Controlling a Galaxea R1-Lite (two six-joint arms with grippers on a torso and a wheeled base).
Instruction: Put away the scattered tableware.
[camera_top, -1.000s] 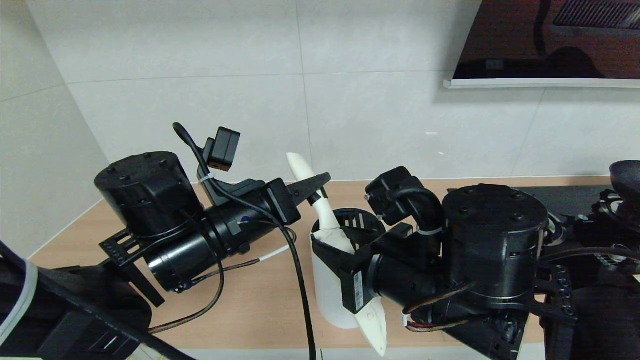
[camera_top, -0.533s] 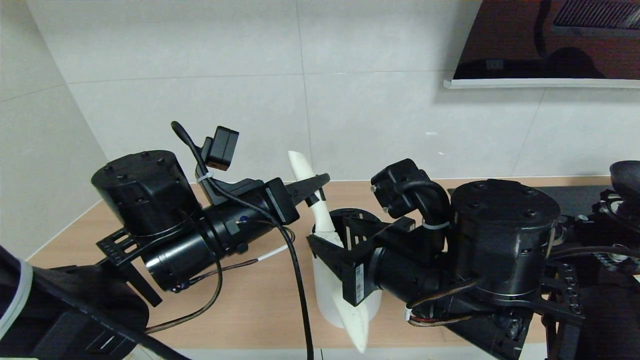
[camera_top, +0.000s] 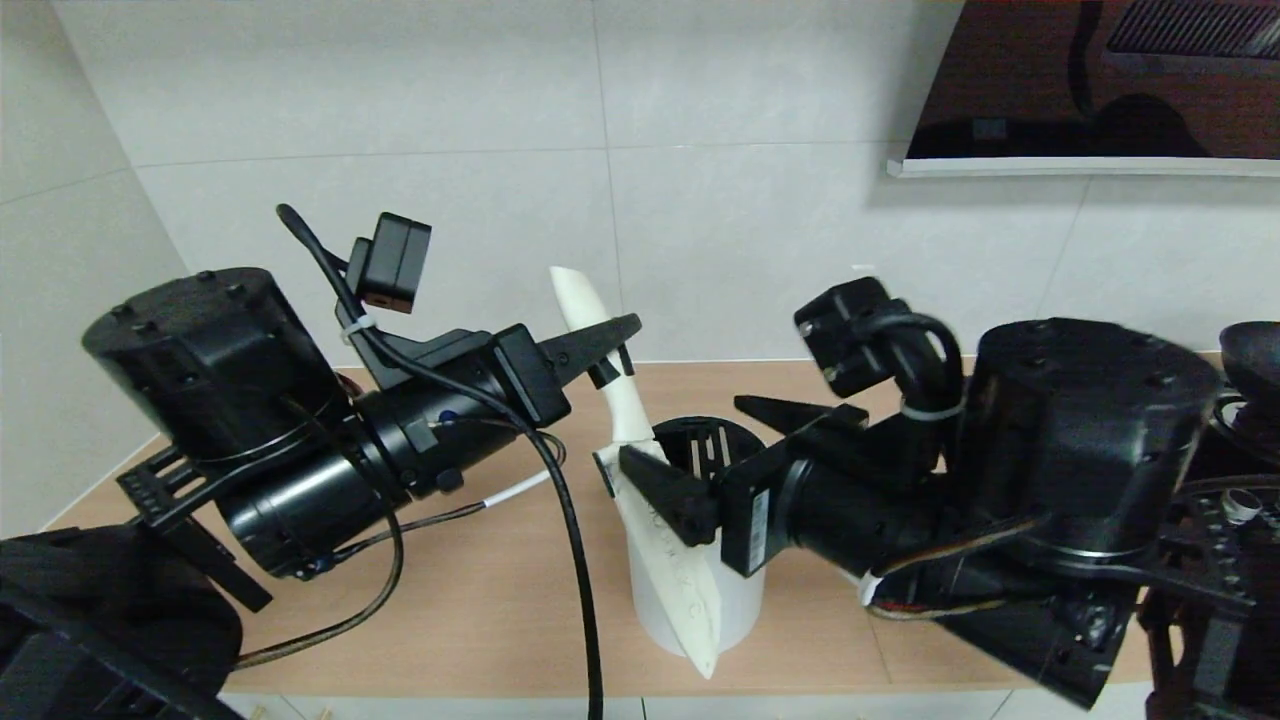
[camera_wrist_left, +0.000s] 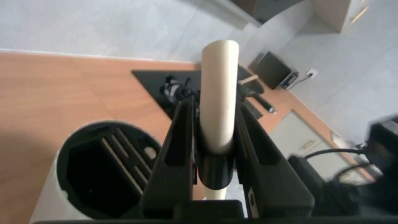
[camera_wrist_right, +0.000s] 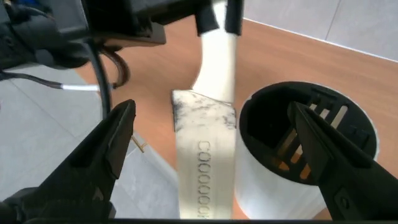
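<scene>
**White knife in my left grip, blade hanging outside the holder**

My left gripper (camera_top: 612, 352) is clamped on the handle of the long white knife (camera_top: 672, 570). Its blade hangs down the near side of the white cylindrical utensil holder with a black slotted insert (camera_top: 745, 605). My right gripper (camera_top: 690, 435) is spread wide and empty, straddling both. With the tip below the rim, any sideways move risks knocking the holder over. The blade could also snag a right finger and twist loose.

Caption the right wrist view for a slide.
Open right end effector flanks a knife gripped by the left end effector, beside the holder.
</scene>
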